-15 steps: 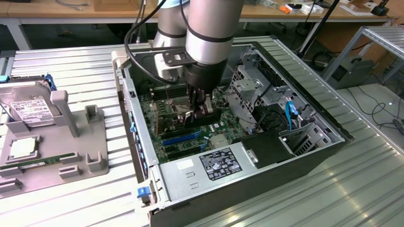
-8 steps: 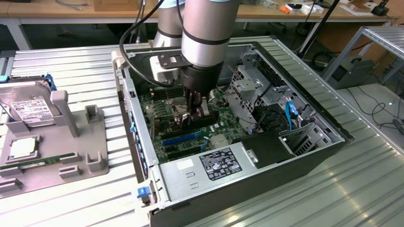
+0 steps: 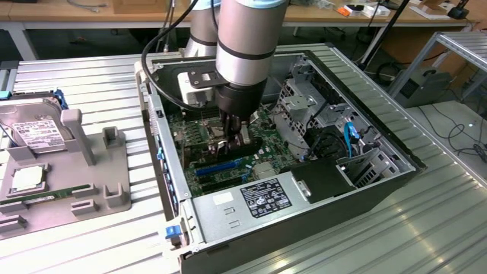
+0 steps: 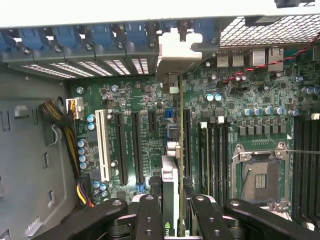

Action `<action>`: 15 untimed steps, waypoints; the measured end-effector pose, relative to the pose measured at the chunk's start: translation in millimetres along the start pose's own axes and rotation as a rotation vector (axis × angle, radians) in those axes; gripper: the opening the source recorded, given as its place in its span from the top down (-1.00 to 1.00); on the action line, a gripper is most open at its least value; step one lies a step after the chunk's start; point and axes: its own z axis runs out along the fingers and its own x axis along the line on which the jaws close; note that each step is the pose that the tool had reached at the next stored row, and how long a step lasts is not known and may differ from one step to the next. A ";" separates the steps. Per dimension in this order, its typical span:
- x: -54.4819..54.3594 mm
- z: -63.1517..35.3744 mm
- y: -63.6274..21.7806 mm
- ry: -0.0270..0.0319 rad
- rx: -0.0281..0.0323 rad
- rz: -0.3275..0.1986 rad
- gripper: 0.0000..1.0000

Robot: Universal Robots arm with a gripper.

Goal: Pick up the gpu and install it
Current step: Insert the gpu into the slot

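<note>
The gpu (image 4: pixel 171 175) stands on edge inside the open computer case (image 3: pixel 396 154), seen edge-on in the wrist view. Its metal bracket (image 4: pixel 175 52) sits against the case's rear slot openings. The card lies in line with a long black slot on the green motherboard (image 4: pixel 145 100), and I cannot tell whether it is fully seated. My gripper (image 4: pixel 173 202) is shut on the card, one black finger (image 4: pixel 150 215) on each face. In the exterior view the gripper (image 3: pixel 232 140) reaches straight down into the case, with the dark gpu (image 3: pixel 228 151) at its tips.
A white slot (image 4: pixel 103 145) and black slots lie beside the card, and the CPU socket (image 4: pixel 260 175) is on its other side. A power supply (image 3: pixel 263 200), drive cage (image 3: pixel 300 105) and blue cable (image 3: pixel 350 137) crowd the case. On the exterior view's left, a grey tray (image 3: pixel 91 188) holds a hard drive (image 3: pixel 34 134).
</note>
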 end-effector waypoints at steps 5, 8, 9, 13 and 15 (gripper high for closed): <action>1.6 5.0 2.3 0.0003 -0.0001 0.000 0.47; 2.1 6.4 6.9 0.0000 0.0000 0.000 0.47; 2.2 6.6 7.4 0.0002 -0.0001 0.000 0.47; 2.3 8.3 8.7 0.0002 -0.0001 0.000 0.47; 2.4 8.8 9.0 0.0003 -0.0001 0.000 0.47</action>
